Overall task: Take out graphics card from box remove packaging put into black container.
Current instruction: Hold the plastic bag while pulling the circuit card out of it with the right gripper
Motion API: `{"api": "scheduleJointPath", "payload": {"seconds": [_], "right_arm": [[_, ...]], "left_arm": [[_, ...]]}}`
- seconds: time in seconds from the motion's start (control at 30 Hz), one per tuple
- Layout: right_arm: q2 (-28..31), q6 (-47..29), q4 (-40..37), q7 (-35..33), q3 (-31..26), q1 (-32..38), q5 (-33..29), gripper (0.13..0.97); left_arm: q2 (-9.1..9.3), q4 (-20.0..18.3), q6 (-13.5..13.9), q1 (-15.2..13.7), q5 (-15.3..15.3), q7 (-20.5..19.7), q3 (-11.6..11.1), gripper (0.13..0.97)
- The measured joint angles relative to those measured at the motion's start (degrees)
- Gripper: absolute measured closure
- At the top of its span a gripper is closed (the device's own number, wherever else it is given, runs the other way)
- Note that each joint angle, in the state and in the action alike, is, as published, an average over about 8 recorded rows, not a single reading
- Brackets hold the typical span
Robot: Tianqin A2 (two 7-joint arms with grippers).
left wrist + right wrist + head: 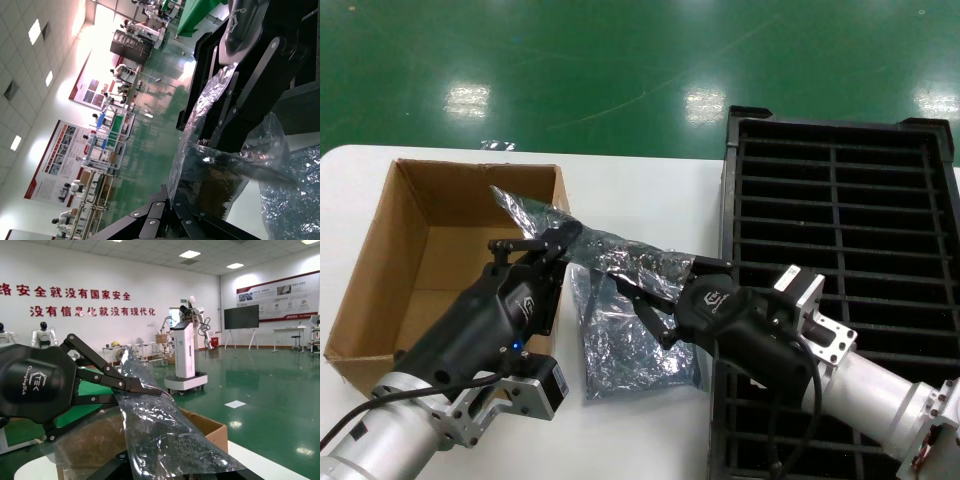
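My left gripper holds one crinkly grey-silver packaging bag (610, 252) stretched between both grippers above the table. My left gripper (556, 243) is shut on its end by the brown cardboard box (380, 270). My right gripper (640, 292) is closing on its other end, beside the black container (732, 200). In the left wrist view the bag (220, 175) runs from my left gripper (174, 199) to the right gripper (222, 137). In the right wrist view the bag (160, 435) hides the right jaws, and the left gripper (150, 389) pinches it. No graphics card shows.
A second identical bag (630, 350) lies flat on the white table under the held one, between the two arms; it also shows in the left wrist view (295, 200). The box (210, 427) stands open at the left. The slotted tray fills the right side.
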Motion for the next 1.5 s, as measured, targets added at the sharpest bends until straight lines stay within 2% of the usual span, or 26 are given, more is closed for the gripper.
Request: {"api": "scheduleJointPath", "payload": {"seconds": [0.33, 1.27, 1.5], "right_arm": [[0.72, 0.95, 1.36, 1.91, -0.04, -0.39, -0.65, 0.902], [13.01, 1.26, 19.73, 9.71, 2.87, -9.64, 0.52, 0.902], [13.87, 1.44, 21.16, 10.35, 2.56, -10.06, 0.46, 0.902]], "left_arm": [[0.00, 0.00, 0.00, 0.00, 0.00, 0.00, 0.00, 0.958], [0.00, 0.00, 0.00, 0.00, 0.00, 0.00, 0.00, 0.958], [0.00, 0.00, 0.00, 0.00, 0.00, 0.00, 0.00, 0.958]]}}
